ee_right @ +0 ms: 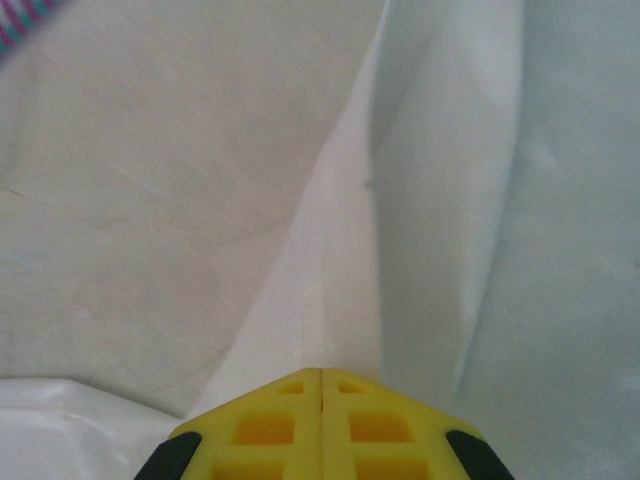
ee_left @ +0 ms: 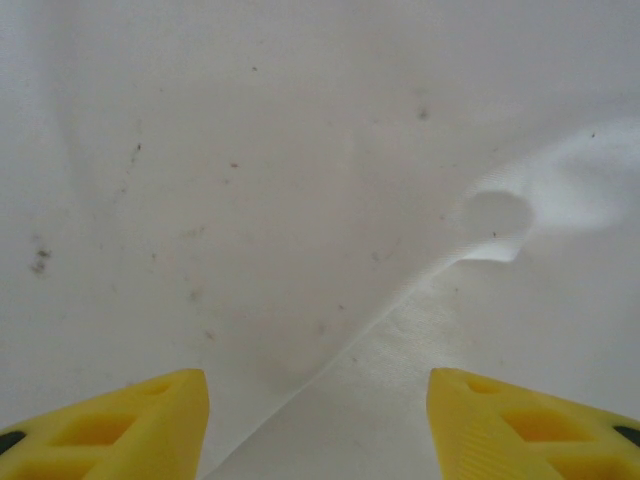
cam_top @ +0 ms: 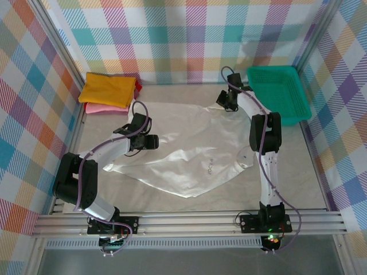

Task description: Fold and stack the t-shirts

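Observation:
A white t-shirt (cam_top: 183, 149) lies spread out and wrinkled across the middle of the table. My right gripper (cam_top: 225, 102) is at its far right corner; in the right wrist view the gripper (ee_right: 321, 372) is shut, with a hem of the white t-shirt (ee_right: 340, 230) running into its tips. My left gripper (cam_top: 155, 142) hovers at the shirt's left side. In the left wrist view its yellow fingers (ee_left: 130, 425) stand apart, and a crease in the shirt (ee_left: 470, 330) lies between them, untouched. A folded mustard-yellow shirt (cam_top: 109, 89) rests on a pink one (cam_top: 103, 107), with a red one (cam_top: 138, 86) beside them, at the back left.
A green plastic basket (cam_top: 278, 91) stands at the back right, close behind my right arm. Checked cloth walls enclose the table on three sides. An aluminium rail (cam_top: 189, 220) runs along the near edge by the arm bases.

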`<state>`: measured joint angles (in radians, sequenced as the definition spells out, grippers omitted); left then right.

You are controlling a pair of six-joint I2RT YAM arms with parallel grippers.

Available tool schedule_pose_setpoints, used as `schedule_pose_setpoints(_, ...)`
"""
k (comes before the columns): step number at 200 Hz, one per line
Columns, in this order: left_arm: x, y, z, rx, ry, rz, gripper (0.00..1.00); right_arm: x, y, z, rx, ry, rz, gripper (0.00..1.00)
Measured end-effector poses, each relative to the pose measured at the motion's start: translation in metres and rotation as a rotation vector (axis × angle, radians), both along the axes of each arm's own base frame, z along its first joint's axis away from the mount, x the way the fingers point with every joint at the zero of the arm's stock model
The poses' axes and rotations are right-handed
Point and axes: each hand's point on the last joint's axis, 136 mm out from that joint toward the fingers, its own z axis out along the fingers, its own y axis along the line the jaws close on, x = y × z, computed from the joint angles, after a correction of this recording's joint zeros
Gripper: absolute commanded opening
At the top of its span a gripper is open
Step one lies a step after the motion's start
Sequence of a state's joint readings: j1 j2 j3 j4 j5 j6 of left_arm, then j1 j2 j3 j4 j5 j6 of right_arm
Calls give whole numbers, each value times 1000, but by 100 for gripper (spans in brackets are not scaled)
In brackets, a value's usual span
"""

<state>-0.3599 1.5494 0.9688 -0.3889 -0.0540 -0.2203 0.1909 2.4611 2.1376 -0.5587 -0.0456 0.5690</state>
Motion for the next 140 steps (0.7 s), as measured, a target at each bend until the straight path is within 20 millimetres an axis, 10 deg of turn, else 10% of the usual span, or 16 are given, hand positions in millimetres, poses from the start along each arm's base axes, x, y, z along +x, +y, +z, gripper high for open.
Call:
schedule_pose_setpoints(91,2,6,1,30,-12,18,59,61,21,50,82,-198,35,0)
schedule_pose_setpoints(105,3,6,2,30,-14,18,59,71,25,56,98,-229,42,18)
schedule_pose_setpoints(140,5,5,4,27,-21,18,60,34,16,31,69,-90,23,30)
